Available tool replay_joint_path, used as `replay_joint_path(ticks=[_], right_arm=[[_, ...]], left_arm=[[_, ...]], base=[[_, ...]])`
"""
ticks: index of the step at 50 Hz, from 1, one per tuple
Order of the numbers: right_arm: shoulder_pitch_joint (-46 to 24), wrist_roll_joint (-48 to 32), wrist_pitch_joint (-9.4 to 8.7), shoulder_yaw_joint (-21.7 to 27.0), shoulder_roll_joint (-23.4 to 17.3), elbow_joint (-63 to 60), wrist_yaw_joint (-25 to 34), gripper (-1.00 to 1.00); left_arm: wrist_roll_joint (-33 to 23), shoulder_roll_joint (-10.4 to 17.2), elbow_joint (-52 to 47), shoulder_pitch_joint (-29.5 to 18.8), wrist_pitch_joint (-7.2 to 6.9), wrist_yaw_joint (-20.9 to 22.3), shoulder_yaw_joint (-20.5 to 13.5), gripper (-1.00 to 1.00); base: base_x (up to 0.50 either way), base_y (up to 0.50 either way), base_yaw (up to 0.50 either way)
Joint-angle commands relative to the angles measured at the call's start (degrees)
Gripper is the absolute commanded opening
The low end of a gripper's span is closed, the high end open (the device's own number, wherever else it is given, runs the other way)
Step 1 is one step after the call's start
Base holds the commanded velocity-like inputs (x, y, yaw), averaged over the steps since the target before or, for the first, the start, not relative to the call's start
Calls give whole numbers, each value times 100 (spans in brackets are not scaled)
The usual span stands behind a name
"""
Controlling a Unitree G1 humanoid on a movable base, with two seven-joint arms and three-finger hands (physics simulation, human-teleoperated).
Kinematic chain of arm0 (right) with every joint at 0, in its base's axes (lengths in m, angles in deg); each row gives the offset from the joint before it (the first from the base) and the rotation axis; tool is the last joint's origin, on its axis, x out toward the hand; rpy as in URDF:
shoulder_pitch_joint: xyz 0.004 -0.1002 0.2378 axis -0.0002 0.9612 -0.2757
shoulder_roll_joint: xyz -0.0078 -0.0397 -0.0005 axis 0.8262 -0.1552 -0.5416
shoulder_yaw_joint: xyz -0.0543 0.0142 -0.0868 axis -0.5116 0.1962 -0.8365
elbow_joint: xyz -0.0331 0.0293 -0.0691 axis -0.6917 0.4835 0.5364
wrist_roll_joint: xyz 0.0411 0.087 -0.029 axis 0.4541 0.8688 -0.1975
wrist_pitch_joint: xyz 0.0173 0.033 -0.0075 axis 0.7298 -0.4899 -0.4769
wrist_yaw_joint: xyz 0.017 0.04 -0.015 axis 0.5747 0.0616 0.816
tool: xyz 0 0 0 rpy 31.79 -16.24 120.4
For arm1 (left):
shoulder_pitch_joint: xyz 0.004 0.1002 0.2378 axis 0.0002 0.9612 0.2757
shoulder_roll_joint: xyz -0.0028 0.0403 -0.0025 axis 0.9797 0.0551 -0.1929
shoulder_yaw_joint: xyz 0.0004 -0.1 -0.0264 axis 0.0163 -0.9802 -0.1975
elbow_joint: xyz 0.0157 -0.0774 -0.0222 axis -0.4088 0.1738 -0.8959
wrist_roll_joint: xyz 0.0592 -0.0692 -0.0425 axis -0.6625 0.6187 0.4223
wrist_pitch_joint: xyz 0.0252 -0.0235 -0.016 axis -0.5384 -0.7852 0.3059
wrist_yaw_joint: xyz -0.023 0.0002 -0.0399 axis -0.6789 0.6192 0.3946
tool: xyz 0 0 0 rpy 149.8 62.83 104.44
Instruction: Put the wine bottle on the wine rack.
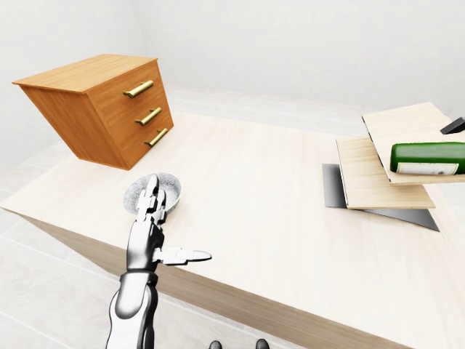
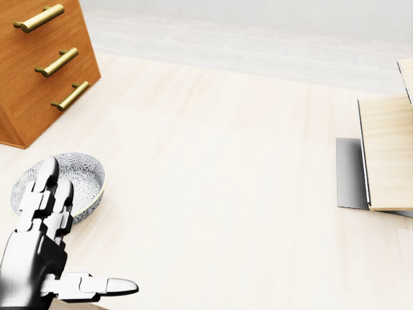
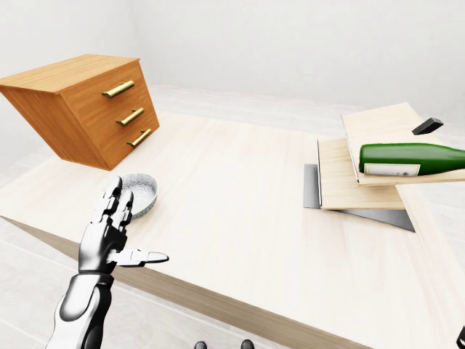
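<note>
A green wine bottle (image 3: pixel 410 158) with a pale label lies on its side on the upper board of the stepped wooden wine rack (image 3: pixel 341 174) at the right of the right-eye view. No hand touches it. My left hand (image 3: pixel 120 233) hovers open over the table's near left edge, fingers straight and thumb stretched to the right, just below a patterned bowl (image 3: pixel 142 193). It holds nothing. In the head view the rack's lower board (image 2: pixel 387 152) shows at the right edge and the bottle is out of sight. My right hand does not show in any view.
An orange wooden drawer chest (image 1: pixel 102 109) with three brass handles stands at the table's left. The rack rests on a grey metal base (image 2: pixel 352 173). A small black block (image 3: pixel 426 126) sits above the rack. The pale wooden table (image 3: pixel 232 189) spans the middle.
</note>
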Motion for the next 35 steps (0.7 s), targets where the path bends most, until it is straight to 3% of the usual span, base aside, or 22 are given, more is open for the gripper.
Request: replay_joint_path(ticks=[1, 7, 15, 27, 35], right_arm=[[687, 287, 0, 487, -273, -811, -44, 100], [1451, 550, 0, 1186, -425, -1524, -129, 100], [2517, 690, 0, 2592, -483, -2527, -190, 100], [2840, 799, 0, 3899, -301, -4107, -393, 100], [2786, 1024, 0, 4161, -231, -5033, -452, 100]], left_arm=[[19, 1, -84, 16, 0, 16, 18, 100], [38, -11, -304, 140, 0, 51, 39, 100], [127, -29, -627, 381, 0, 167, 16, 100], [164, -83, -906, 649, 0, 295, -10, 100], [141, -105, -880, 592, 0, 322, -3, 100]], base=[[0, 0, 0], [0, 0, 0], [0, 0, 0], [0, 0, 0], [0, 0, 0]])
